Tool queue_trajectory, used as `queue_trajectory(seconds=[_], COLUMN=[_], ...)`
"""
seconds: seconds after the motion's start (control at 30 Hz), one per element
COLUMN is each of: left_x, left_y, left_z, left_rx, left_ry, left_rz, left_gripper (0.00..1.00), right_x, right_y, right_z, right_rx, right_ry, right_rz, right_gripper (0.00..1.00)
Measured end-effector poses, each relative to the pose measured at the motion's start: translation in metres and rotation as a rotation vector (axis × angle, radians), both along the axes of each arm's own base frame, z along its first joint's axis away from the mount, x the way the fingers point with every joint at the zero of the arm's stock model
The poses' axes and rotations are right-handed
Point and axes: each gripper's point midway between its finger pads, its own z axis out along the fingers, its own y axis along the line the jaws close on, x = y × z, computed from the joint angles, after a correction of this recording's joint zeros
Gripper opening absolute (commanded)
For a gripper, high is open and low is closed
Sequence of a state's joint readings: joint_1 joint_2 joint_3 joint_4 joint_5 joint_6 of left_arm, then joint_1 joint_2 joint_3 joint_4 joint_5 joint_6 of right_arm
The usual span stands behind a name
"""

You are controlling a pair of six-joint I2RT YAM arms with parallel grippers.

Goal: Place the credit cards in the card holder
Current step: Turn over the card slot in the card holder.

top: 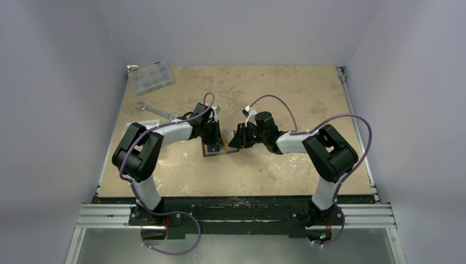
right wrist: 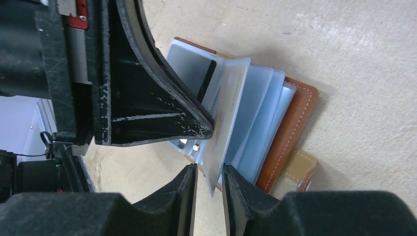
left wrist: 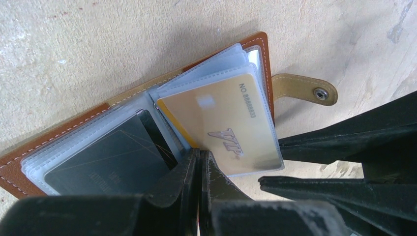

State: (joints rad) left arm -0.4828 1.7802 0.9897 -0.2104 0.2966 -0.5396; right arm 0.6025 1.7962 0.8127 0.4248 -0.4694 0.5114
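Note:
The brown leather card holder (top: 209,152) lies open on the table between both grippers, its clear sleeves fanned out. A gold credit card (left wrist: 226,123) marked VIP sits in one sleeve, and a black credit card (left wrist: 110,157) sits in a sleeve on the other side. My left gripper (left wrist: 200,158) is shut, its tip pressed at the fold between those sleeves. My right gripper (right wrist: 210,172) is open by a narrow gap, with the lower corner of the gold card's sleeve (right wrist: 223,123) standing between its fingers. That sleeve is lifted upright against the left gripper's fingertips (right wrist: 199,125).
The holder's tan snap strap (left wrist: 305,91) sticks out on the side of the right gripper. A silver wrench (top: 156,111) lies behind the left arm. A clear compartmented box (top: 150,77) sits at the table's far left corner.

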Motion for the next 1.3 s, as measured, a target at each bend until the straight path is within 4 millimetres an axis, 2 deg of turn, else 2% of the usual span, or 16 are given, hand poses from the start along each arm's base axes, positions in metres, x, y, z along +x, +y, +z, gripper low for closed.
queue_trajectory(seconds=[0.1, 0.2, 0.37, 0.57, 0.8, 0.9, 0.97, 1.03, 1.1, 1.17, 1.3], left_x=[-0.001, -0.003, -0.009, -0.007, -0.002, 0.000, 0.001, 0.002, 0.003, 0.002, -0.004], left_y=[0.000, 0.002, 0.009, 0.023, 0.062, 0.084, 0.096, 0.103, 0.104, 0.103, 0.094], left_z=[0.001, 0.003, 0.012, 0.042, 0.078, 0.092, 0.101, 0.107, 0.105, 0.097, 0.056], left_rx=[-0.003, -0.005, -0.006, -0.047, -0.048, -0.002, 0.028, 0.044, 0.047, 0.043, 0.030], left_ry=[0.002, 0.018, 0.039, 0.016, -0.038, -0.084, -0.124, -0.146, -0.145, -0.127, -0.026], left_rz=[0.001, 0.010, 0.024, 0.057, 0.142, 0.200, 0.233, 0.254, 0.259, 0.254, 0.221], left_gripper=[0.15, 0.23, 0.30, 0.33, 0.35, 0.39, 0.39, 0.40, 0.40, 0.40, 0.48], right_x=[-0.002, -0.002, -0.001, -0.001, 0.002, 0.001, -0.004, -0.014, -0.020, -0.017, -0.003], right_y=[0.004, 0.006, 0.009, 0.025, 0.058, 0.078, 0.092, 0.095, 0.095, 0.088, 0.058], right_z=[0.004, 0.007, 0.012, 0.027, 0.046, 0.044, 0.038, 0.031, 0.031, 0.036, 0.046], right_rx=[0.024, 0.036, 0.049, 0.074, 0.109, 0.119, 0.127, 0.123, 0.124, 0.127, 0.129], right_ry=[0.006, 0.013, 0.012, -0.012, -0.044, -0.034, -0.012, 0.021, 0.034, 0.027, 0.000], right_rz=[0.010, 0.012, 0.016, 0.052, 0.102, 0.135, 0.166, 0.187, 0.200, 0.188, 0.126], right_gripper=[0.40, 0.41, 0.42, 0.43, 0.48, 0.52, 0.58, 0.62, 0.63, 0.65, 0.65])
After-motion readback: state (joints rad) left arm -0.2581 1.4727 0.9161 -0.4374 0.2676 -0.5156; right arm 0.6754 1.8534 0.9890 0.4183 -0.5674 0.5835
